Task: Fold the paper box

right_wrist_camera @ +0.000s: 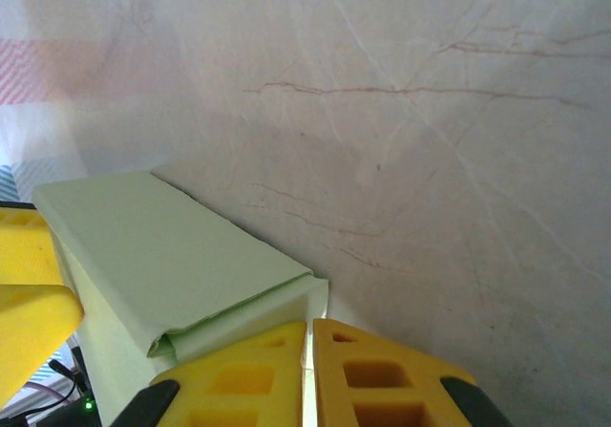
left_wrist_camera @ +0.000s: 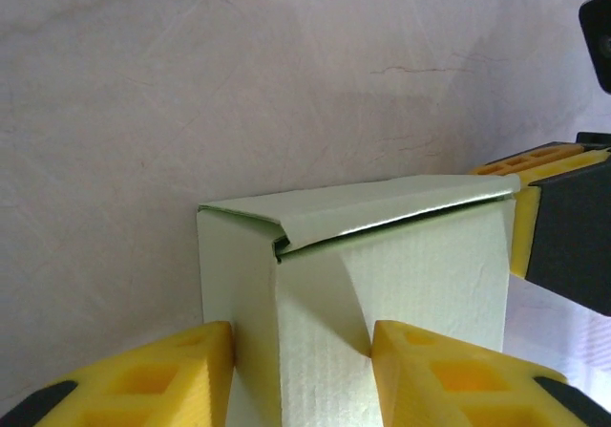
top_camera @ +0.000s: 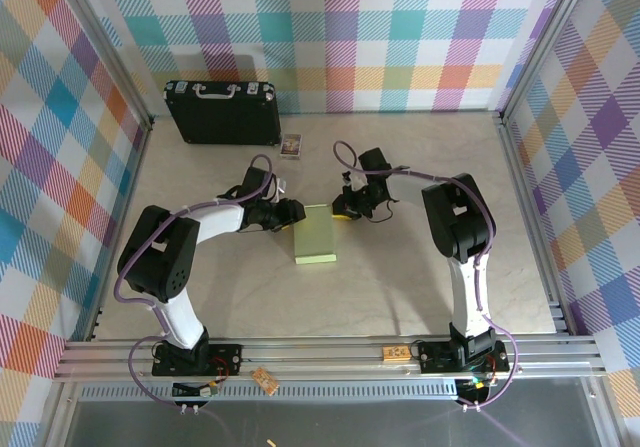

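The paper box is a pale green rectangular box lying on the table between both arms. My left gripper is opening around its left far corner. In the left wrist view that gripper has one yellow finger on the box's side wall and the other casting a shadow on the box's face. A folded end flap lies along the far edge with a dark slit under it. My right gripper is shut at the far right corner. In the right wrist view its tips pinch a thin strip of the box.
A black case with a silver handle stands at the back left, and a tiny picture card lies beside it. Checked walls close in three sides. An aluminium rail runs along the near edge, by the arm bases.
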Action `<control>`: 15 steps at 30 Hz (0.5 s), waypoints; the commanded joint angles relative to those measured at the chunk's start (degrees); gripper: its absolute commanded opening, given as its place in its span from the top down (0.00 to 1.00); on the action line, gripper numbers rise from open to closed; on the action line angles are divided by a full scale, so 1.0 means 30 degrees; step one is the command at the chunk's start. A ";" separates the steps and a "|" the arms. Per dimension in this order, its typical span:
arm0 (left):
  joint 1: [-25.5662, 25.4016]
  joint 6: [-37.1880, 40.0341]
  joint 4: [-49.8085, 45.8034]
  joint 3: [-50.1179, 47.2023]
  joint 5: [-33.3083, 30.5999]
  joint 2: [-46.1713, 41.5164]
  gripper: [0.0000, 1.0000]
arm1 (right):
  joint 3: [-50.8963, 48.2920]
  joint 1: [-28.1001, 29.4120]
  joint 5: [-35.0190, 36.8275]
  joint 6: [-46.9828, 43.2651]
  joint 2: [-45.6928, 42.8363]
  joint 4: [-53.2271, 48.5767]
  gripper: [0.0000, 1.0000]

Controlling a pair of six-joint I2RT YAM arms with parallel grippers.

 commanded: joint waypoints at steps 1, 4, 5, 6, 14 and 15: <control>-0.0388 0.0660 -0.1075 0.0600 -0.0006 0.0063 0.55 | -0.0527 0.1007 -0.0259 -0.0429 -0.1572 -0.0789 0.87; -0.0089 0.0900 -0.1832 0.0652 -0.0645 -0.0349 0.53 | -0.1756 0.0597 0.1094 -0.0060 -0.2775 -0.0868 0.87; -0.0008 0.1024 -0.2199 0.0714 -0.0975 -0.0601 0.53 | -0.2187 0.0481 0.1490 0.0057 -0.3179 -0.0858 0.87; 0.0049 0.1188 -0.2442 0.0693 -0.1292 -0.0888 0.52 | -0.2498 0.0359 0.1885 0.0124 -0.3502 -0.0884 0.86; 0.0393 0.1212 -0.2769 -0.1005 -0.1585 -0.3487 0.48 | -0.4528 -0.0024 0.2533 0.0593 -0.5457 -0.0769 0.86; 0.0362 0.1017 -0.2505 -0.1561 -0.1247 -0.4008 0.49 | -0.4975 0.0023 0.2266 0.0745 -0.5764 -0.0479 0.86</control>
